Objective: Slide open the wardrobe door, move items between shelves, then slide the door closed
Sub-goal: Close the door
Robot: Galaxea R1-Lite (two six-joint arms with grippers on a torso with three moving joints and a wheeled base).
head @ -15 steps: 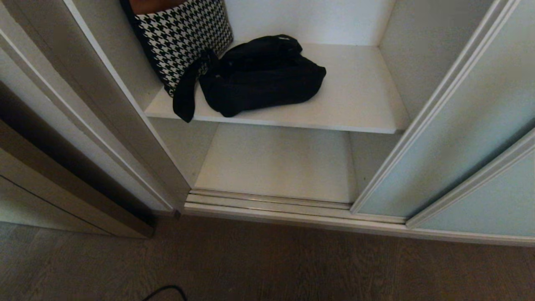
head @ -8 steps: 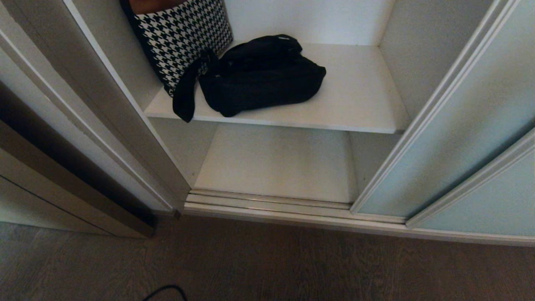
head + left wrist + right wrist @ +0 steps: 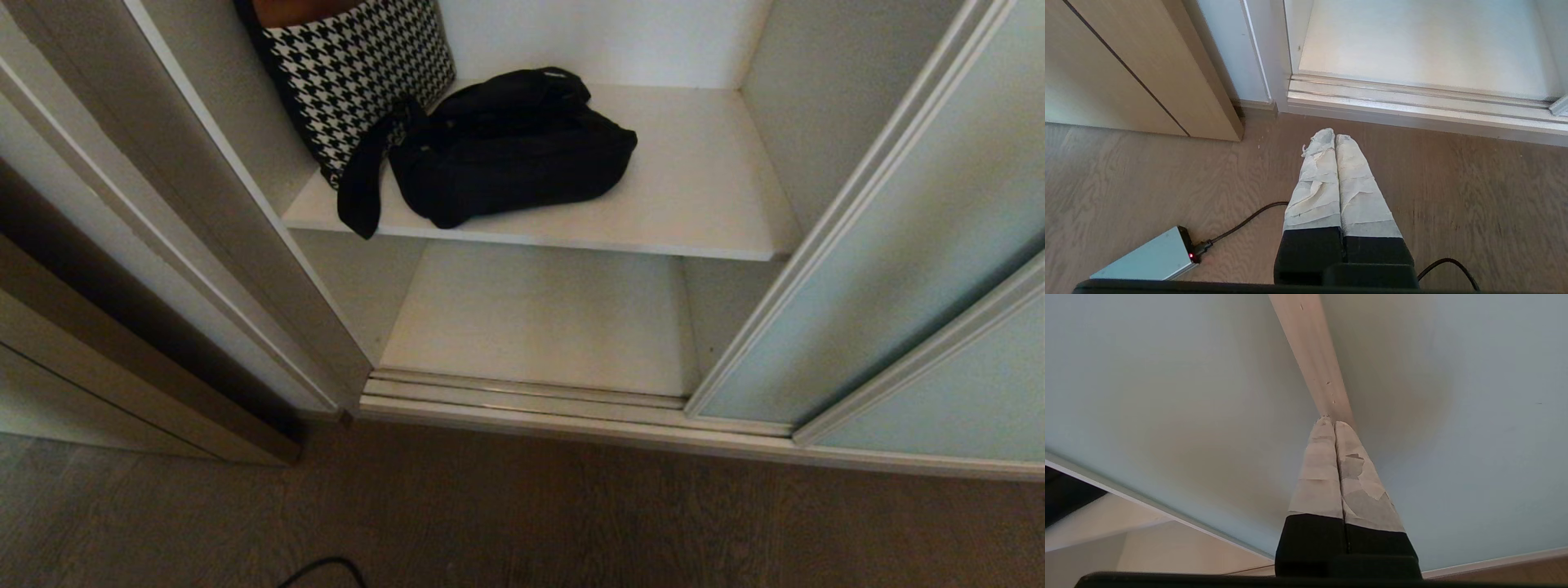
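Note:
The sliding wardrobe door point(image 3: 890, 269) of frosted pale blue-green glass stands slid to the right, leaving the wardrobe open. A floppy black bag point(image 3: 510, 147) with a wide strap point(image 3: 359, 192) lies on the upper white shelf point(image 3: 702, 204); the strap hangs over the shelf's front edge. The lower shelf point(image 3: 539, 318) is bare. My right gripper point(image 3: 1331, 424) is shut and empty, its tips close to the door's glass point(image 3: 1167, 396) by the cream frame bar point(image 3: 1310, 355). My left gripper point(image 3: 1334, 136) hangs shut over the floor. Neither arm shows in the head view.
A black-and-white houndstooth bag point(image 3: 359, 73) leans at the shelf's back left, touching the black bag. The door track point(image 3: 571, 408) runs along the wardrobe's base. On the wood floor lie a grey box point(image 3: 1147, 261) with a red light and black cables point(image 3: 1241, 224).

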